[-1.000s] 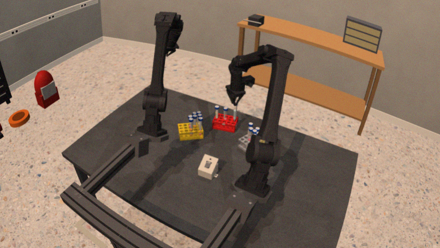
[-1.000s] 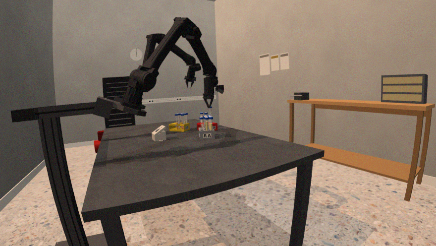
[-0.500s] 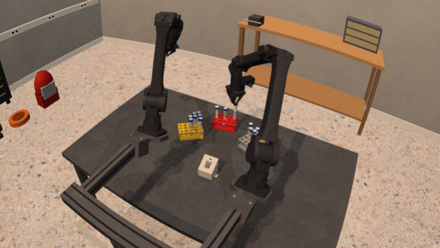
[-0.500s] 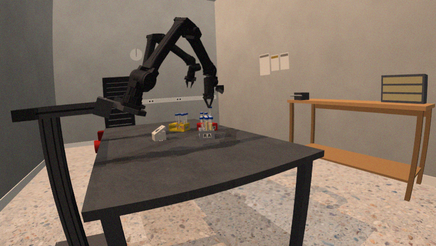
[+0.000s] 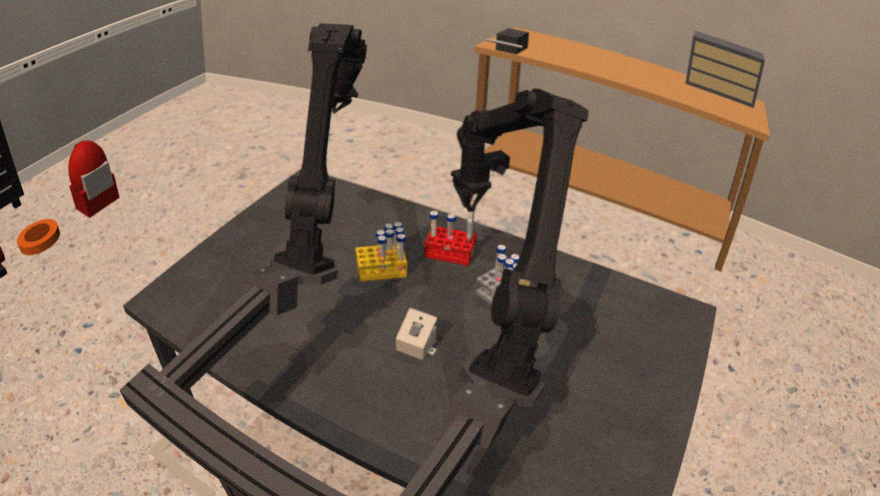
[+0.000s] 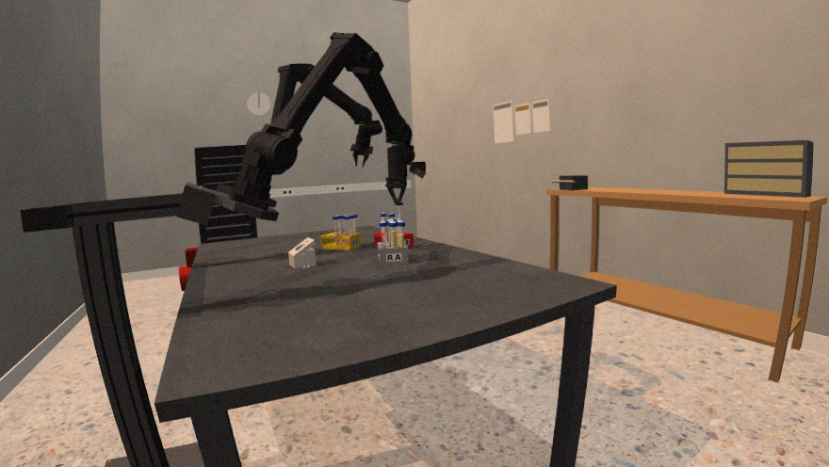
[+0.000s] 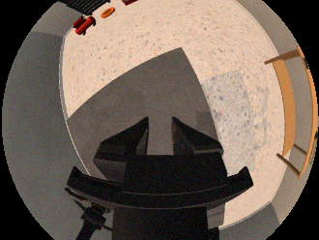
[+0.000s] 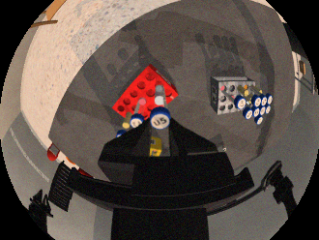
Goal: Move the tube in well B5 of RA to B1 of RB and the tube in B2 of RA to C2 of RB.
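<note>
Capped tube (image 5: 470, 228) (image 6: 400, 205) (image 8: 159, 118), between fingers of right tool (image 5: 472, 208) (image 6: 398, 202) (image 8: 159, 121), red rack (image 5: 446, 253) (image 6: 410, 237) (image 8: 131, 98)

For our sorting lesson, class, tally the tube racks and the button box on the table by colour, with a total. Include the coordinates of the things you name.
Yellow tube rack (image 5: 382, 266) (image 6: 341, 246) (image 8: 155, 149): 1
Red tube rack (image 5: 459, 255) (image 6: 411, 236) (image 8: 171, 95): 1
Grey tube rack (image 5: 484, 292) (image 6: 381, 256) (image 8: 215, 97): 1
White button box (image 5: 409, 346) (image 6: 302, 259): 1
Total: 4

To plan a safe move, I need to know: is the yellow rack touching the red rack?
Apart: the top view shows dark tabletop between yellow rack and red rack.
</note>
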Robot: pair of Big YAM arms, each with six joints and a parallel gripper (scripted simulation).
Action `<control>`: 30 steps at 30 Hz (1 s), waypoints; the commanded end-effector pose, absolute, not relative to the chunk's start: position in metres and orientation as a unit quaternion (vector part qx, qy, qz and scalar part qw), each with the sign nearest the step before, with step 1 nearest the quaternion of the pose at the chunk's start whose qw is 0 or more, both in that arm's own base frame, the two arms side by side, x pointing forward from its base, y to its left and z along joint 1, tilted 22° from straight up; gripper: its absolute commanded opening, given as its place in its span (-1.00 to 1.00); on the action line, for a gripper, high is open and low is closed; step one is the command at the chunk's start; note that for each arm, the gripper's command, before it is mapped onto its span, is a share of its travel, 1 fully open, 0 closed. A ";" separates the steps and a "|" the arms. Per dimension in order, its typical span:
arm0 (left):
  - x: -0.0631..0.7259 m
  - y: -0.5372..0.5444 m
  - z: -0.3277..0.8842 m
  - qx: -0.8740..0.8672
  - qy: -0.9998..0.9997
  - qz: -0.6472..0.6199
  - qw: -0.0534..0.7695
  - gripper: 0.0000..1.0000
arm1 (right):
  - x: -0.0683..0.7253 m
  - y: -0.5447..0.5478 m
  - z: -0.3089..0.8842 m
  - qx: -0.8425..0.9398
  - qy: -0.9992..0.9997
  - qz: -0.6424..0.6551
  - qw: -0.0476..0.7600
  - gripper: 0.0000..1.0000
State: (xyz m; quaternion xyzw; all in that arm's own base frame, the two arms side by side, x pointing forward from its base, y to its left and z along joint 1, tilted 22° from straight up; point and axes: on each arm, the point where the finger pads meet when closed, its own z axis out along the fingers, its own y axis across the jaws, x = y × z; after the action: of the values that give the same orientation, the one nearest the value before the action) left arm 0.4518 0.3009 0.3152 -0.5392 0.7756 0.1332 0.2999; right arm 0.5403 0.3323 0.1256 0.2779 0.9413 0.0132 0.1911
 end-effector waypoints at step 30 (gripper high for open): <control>0.456 0.304 0.335 -0.539 0.769 0.131 0.318 -0.40 | 0.568 0.339 0.125 0.280 0.937 0.031 0.205 -1.00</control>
State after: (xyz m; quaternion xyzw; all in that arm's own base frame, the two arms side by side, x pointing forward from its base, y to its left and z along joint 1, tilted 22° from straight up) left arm 0.4518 0.3009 0.3152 -0.5392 0.7756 0.1332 0.2999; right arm 0.5463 0.3312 0.1119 0.2778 0.9417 0.0109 0.1897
